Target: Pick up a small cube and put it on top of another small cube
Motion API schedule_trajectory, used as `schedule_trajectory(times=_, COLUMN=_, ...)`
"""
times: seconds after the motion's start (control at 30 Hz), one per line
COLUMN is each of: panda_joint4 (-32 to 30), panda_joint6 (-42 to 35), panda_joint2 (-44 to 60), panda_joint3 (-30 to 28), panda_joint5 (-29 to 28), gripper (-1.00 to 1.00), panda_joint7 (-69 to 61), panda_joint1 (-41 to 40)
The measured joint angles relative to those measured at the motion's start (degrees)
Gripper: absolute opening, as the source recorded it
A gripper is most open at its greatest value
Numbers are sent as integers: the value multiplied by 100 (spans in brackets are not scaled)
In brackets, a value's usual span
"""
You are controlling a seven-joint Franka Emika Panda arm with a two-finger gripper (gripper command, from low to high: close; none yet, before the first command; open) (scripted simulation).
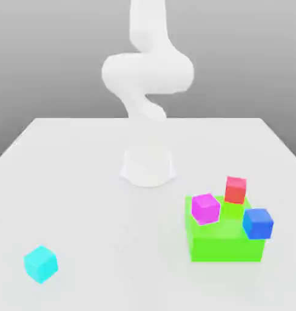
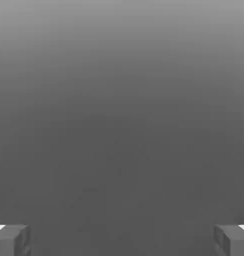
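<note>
Exterior view: small cube point(image 1: 40, 263) alone, far from green block point(image 1: 225, 237).

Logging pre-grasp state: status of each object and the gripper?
cyan cube: alone on the table, near the exterior view's left, ungrasped.
magenta cube: tilted, on the green block.
red cube: at the green block's far edge.
blue cube: at the green block's corner on the exterior view's right.
green block: flat on the table.
gripper: open, nothing between its fingers.
</note>
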Motion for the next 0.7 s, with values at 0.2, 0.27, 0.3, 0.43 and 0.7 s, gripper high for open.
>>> schedule_trajectory(times=0.2, panda_joint4=-289, panda_joint6=559, panda_joint2=1277, panda_joint3=-408, panda_joint5=123, gripper=0, panda_joint7=24, panda_joint1=-208)
schedule_trajectory(times=0.27, panda_joint4=-384, panda_joint6=742, panda_joint2=1691, panda_joint3=-544, panda_joint5=175, gripper=0, panda_joint7=23, panda_joint1=-277)
schedule_trajectory(times=0.3, panda_joint4=-431, panda_joint6=834, panda_joint2=1898, panda_joint3=-610, panda_joint5=205, gripper=0, panda_joint7=20, panda_joint1=-314)
schedule_trajectory(times=0.43, panda_joint4=-618, panda_joint6=1196, panda_joint2=2729, panda_joint3=-871, panda_joint5=340, gripper=0, panda_joint7=-4, panda_joint1=-464)
schedule_trajectory(times=0.7, panda_joint4=-991, panda_joint6=1916, panda_joint2=4400, panda_joint3=-1234, panda_joint5=688, gripper=0, panda_joint7=-107, panda_joint1=-982)
